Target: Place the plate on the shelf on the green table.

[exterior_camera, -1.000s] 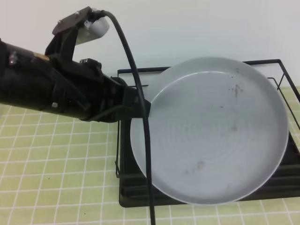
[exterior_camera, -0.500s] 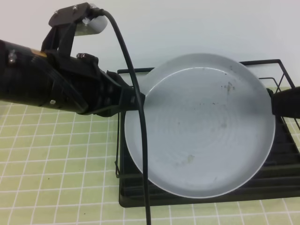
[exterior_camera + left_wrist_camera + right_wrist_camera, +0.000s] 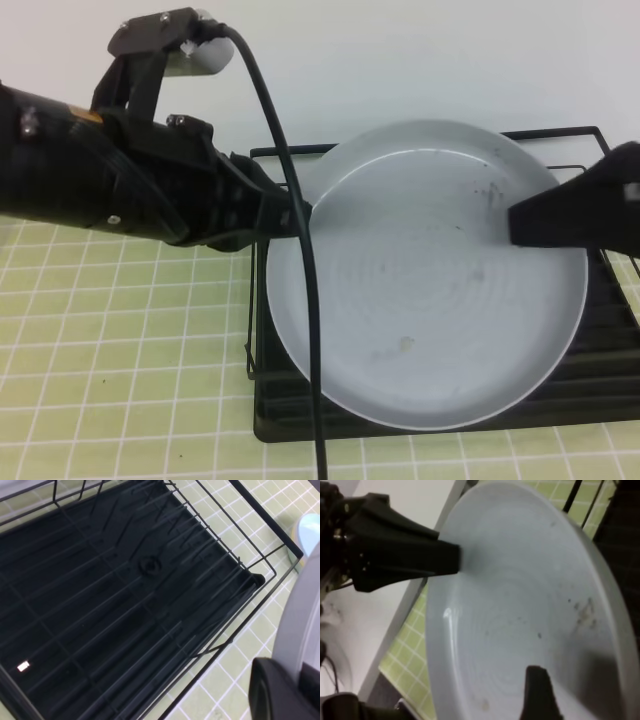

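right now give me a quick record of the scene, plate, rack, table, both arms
plate: round, pale grey-blue, a few dark specks, held above the rack
rack: black wire, ribbed black base, nothing in the part seen from the left wrist view
table: light-green tiles, white grout
left gripper: jaws shut on the plate's left rim
right gripper: over the plate's right side, jaws open on either side of the rim
step: plate not yet set in the rack

My pale grey-blue plate (image 3: 430, 290), faintly ringed and dark-specked, hangs face-up over the black wire shelf (image 3: 600, 390) on the green table (image 3: 120, 370), seemingly clear of the ribbed tray below.
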